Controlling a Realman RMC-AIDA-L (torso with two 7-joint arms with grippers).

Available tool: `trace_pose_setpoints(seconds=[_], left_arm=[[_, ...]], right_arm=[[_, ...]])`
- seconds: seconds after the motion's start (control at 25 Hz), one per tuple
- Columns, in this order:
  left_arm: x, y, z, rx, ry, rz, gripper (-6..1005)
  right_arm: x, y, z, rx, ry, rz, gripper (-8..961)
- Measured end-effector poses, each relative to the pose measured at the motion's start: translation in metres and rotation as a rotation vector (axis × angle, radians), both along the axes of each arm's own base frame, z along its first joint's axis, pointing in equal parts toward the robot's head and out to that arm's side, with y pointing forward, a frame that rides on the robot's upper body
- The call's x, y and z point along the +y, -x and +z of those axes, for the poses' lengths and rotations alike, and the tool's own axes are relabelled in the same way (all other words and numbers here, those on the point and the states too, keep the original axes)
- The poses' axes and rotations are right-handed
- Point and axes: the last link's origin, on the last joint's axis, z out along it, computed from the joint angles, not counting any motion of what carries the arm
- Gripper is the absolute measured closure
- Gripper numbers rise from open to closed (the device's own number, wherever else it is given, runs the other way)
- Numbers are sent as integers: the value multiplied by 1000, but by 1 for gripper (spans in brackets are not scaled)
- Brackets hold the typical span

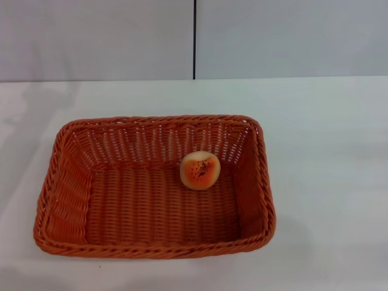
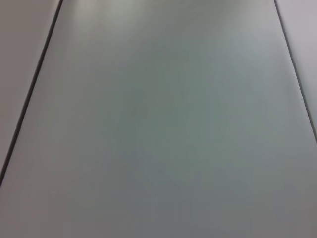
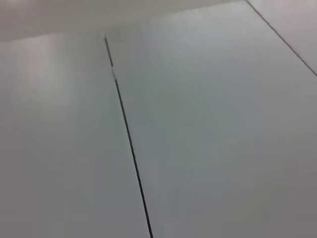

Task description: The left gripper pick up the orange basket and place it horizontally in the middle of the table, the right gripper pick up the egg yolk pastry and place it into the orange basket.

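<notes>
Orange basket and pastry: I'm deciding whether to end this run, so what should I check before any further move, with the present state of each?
1. The orange basket rests flat on the table, long side running left to right, roughly central: ok.
2. The egg yolk pastry lies inside the basket, near its far right part: ok.
3. Pastry upright, sesame top up: not ok, it looks tipped, top facing the camera.
4. Left gripper clear of the basket: no arm shows in the head view; its fingers: cannot tell.
5. Right gripper clear and released: none in the head view, nothing held near the pastry; its fingers: cannot tell.
</notes>
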Motion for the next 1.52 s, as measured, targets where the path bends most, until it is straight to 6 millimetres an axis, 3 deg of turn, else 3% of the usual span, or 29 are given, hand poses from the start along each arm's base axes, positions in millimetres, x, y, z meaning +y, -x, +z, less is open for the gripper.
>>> trace_pose_setpoints(seconds=[0.32,1.12,1.52], left_arm=[[1,0,-4,2,-14,16,472],[4,-5,-9,-5,-12,4,472],[-16,-4,-9,-35,-43,-41,472]], right_arm=[[11,6,-16,-138,-97,-140,317],[36,15,-18,-138,-90,-151,317],[25,8,-16,-151,-103,-178,317]])
